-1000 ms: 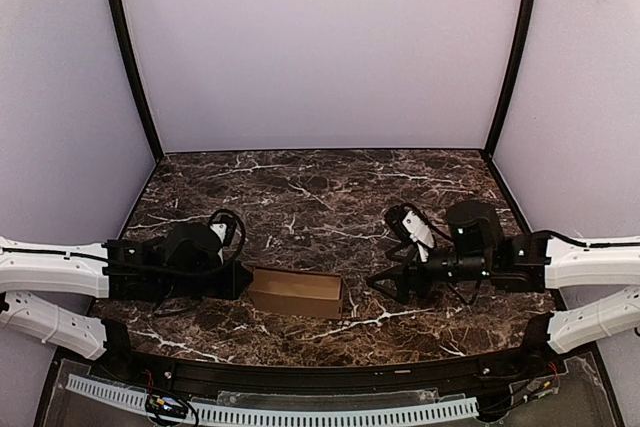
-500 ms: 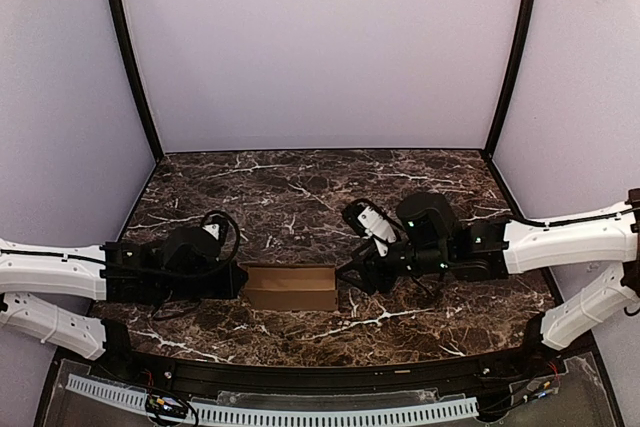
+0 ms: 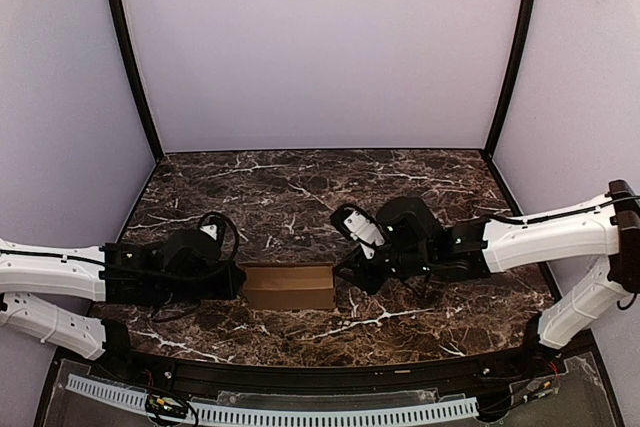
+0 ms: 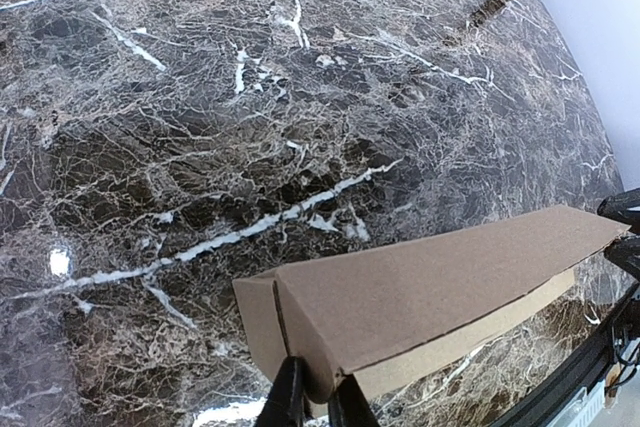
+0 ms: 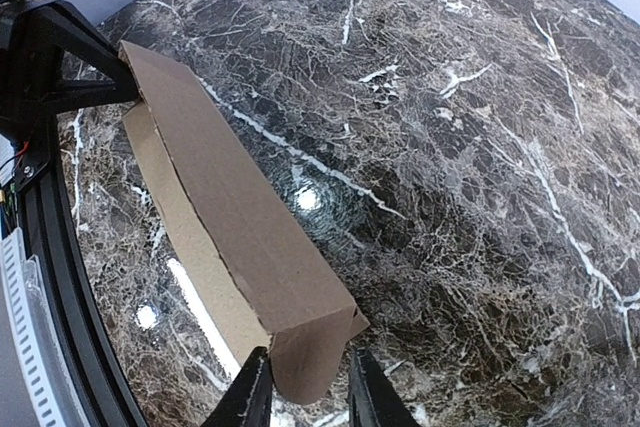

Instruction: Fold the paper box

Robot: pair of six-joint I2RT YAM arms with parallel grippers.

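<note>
Top view, left to right:

- The white-and-black left arm (image 3: 60, 269) comes in low from the left edge of the frame. The left gripper (image 3: 238, 282) sits at the left end of the plain tan-brown cardboard paper box (image 3: 290, 287).
- In the left wrist view the left gripper (image 4: 315, 399) has its two thin black fingers squeezed close together on the near end of the paper box (image 4: 430, 287), clenched on the cardboard edge there.
- The box is a small long folded-up carton. It is held up by the left gripper above the dark brown white-veined marble tabletop (image 3: 300, 187), lower centre of the frame, long axis running left-right, between the two grippers.
- The right gripper (image 3: 342, 272) is at the box's right end, with its white-and-black right arm (image 3: 550, 237) reaching in from the right edge.
- In the right wrist view the right gripper (image 5: 308, 387) has one black finger on each side of the end flap of the box (image 5: 230, 217). The jaws straddle the flap and sit just beside it. Cannot tell if they actually pinch it or are a hair off.
- The left gripper shows black at the upper left of that view, on the far end of the box.
</note>
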